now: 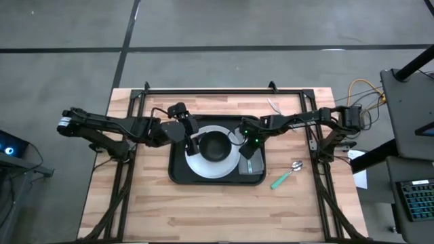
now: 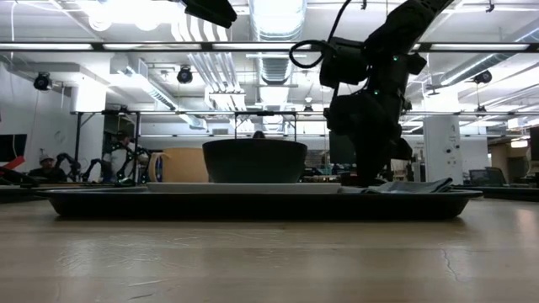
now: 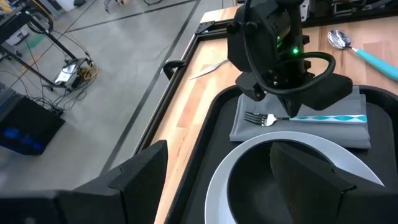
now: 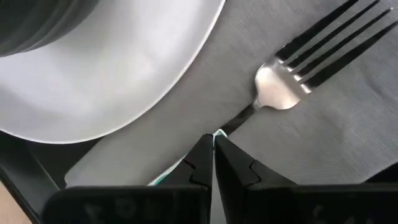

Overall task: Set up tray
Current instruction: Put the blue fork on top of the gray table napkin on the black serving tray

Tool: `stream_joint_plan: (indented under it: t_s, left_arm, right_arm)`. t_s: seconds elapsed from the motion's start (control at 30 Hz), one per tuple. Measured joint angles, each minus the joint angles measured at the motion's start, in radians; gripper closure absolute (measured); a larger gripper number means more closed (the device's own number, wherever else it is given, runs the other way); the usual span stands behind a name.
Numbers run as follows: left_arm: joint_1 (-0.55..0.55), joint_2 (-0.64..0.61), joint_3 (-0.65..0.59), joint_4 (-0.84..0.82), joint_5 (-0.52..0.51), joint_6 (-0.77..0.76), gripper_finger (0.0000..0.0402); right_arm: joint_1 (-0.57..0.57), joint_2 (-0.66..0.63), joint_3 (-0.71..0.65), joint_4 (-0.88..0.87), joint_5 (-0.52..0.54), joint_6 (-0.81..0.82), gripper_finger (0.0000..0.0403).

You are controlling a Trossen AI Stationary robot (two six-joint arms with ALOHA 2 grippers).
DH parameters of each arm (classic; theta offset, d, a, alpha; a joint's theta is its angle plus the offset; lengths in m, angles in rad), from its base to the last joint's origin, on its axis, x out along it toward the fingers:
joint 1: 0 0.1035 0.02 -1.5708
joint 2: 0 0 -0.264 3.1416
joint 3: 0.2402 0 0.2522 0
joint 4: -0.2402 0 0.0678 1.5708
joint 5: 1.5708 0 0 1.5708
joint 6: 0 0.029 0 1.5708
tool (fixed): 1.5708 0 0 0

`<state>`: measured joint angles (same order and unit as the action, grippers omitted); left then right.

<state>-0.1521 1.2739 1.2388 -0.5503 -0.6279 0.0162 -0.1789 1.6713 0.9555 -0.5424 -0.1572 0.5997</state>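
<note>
Centrally on the wooden table (image 1: 156,203) sits the black tray (image 1: 178,173), already carrying a white plate (image 1: 196,165) with a dark bowl (image 1: 215,145) on it, and a grey napkin (image 3: 249,124) tucked just beside the plate so cutlery has a clean bed. The right gripper (image 4: 213,155) is pinched tight on the teal handle of the fork (image 4: 280,87), laying it on the napkin. The left gripper (image 3: 217,180) hovers wide and empty over the bowl. A teal spoon (image 1: 287,173) waits on the table beside the tray, probably next.
</note>
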Motion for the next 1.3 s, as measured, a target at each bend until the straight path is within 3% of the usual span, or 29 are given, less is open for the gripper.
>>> stream_joint_plan:
  t_s: [0.3,0.47,0.63,0.9,1.1,1.3]
  left_arm:
    - [0.000,0.000,0.000,-0.002,0.000,0.000,0.0140]
    - [0.000,0.000,0.000,-0.004,0.001,0.000,0.0140]
    - [0.000,0.000,0.000,-0.008,0.000,-0.021,0.0140]
    - [0.001,-0.004,0.000,-0.017,-0.007,-0.104,0.0140]
    - [0.001,-0.007,-0.001,-0.034,-0.007,-0.105,0.0140]
    - [0.002,-0.007,-0.001,-0.038,-0.007,-0.105,0.0140]
  right_arm:
    - [0.005,-0.003,-0.004,-0.002,-0.004,-0.011,0.0392]
    - [0.034,-0.014,0.015,0.003,0.003,0.044,0.0370]
    - [0.072,-0.013,0.016,0.001,0.163,0.252,0.0331]
    - [0.092,-0.013,0.022,0.007,0.305,0.473,0.0274]
    - [0.161,-0.011,0.020,0.007,0.372,0.580,0.0252]
    - [0.202,0.045,0.019,0.002,0.394,0.635,0.0255]
